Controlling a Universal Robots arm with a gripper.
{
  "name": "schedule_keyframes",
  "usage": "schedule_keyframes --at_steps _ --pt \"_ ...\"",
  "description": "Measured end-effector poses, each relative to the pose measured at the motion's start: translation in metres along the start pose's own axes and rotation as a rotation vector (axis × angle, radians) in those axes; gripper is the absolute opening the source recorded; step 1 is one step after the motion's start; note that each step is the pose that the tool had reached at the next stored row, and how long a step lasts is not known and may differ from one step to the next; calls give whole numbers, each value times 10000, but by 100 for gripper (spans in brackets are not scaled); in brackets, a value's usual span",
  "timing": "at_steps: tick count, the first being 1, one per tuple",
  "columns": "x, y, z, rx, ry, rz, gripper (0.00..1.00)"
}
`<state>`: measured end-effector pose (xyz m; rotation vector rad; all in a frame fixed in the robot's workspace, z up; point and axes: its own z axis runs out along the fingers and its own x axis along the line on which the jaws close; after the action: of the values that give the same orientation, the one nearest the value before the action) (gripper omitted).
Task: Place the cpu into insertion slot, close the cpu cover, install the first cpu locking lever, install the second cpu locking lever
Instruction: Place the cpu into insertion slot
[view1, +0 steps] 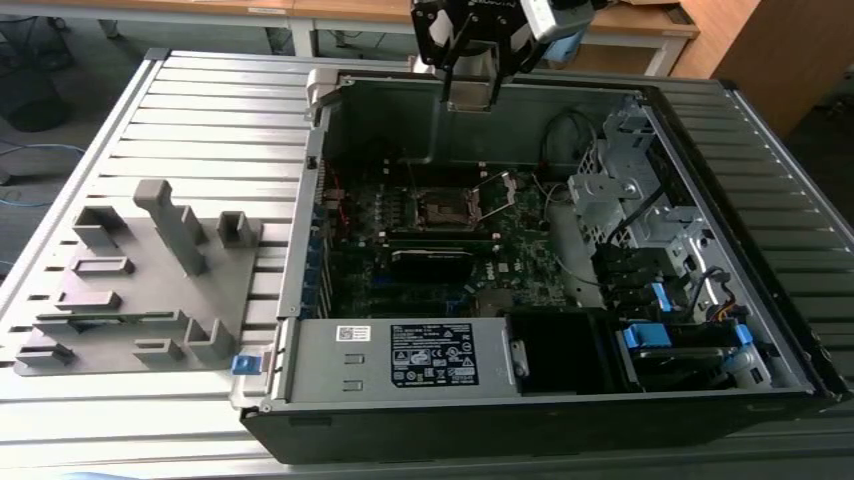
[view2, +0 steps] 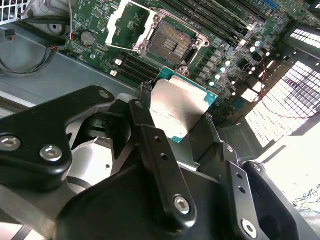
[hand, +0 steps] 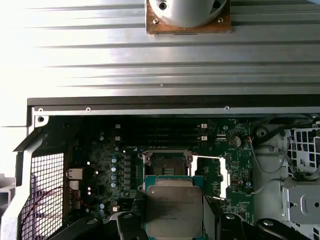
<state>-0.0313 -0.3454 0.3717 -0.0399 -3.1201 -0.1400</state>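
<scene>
My gripper (view1: 471, 95) hangs above the open computer case's motherboard, shut on the cpu (view2: 182, 107), a flat square chip with a dull grey top and a green rim. Black fingers (view2: 150, 135) clamp two opposite edges of the cpu (hand: 174, 210) in both wrist views. Well below it on the motherboard lies the insertion slot (view1: 441, 208), a square black socket (view2: 172, 44) with its dark centre bare (hand: 165, 162). The cpu cover (view1: 498, 192), a silver frame, stands swung open beside the socket (view2: 125, 22) (hand: 210, 175). The locking levers are too thin to tell apart.
The case (view1: 307, 200) lies open on a slatted metal table (view1: 200, 120). A power supply box (view1: 400, 355) fills its near side, drive bays and cables (view1: 641, 230) the exterior view's right. Memory slots (view2: 220, 22) run beside the socket. A grey fixture block (view1: 147, 280) sits outside on the exterior view's left.
</scene>
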Motion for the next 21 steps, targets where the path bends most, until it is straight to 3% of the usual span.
schedule_keyframes --at_steps 5,10,13,21 --pt "2 -2 20 -3 -7 -1 54" --pt "1 -10 107 -4 -24 -2 54" --pt "1 -13 138 -51 -65 -7 54" --pt "2 -20 224 -79 -176 -17 54"
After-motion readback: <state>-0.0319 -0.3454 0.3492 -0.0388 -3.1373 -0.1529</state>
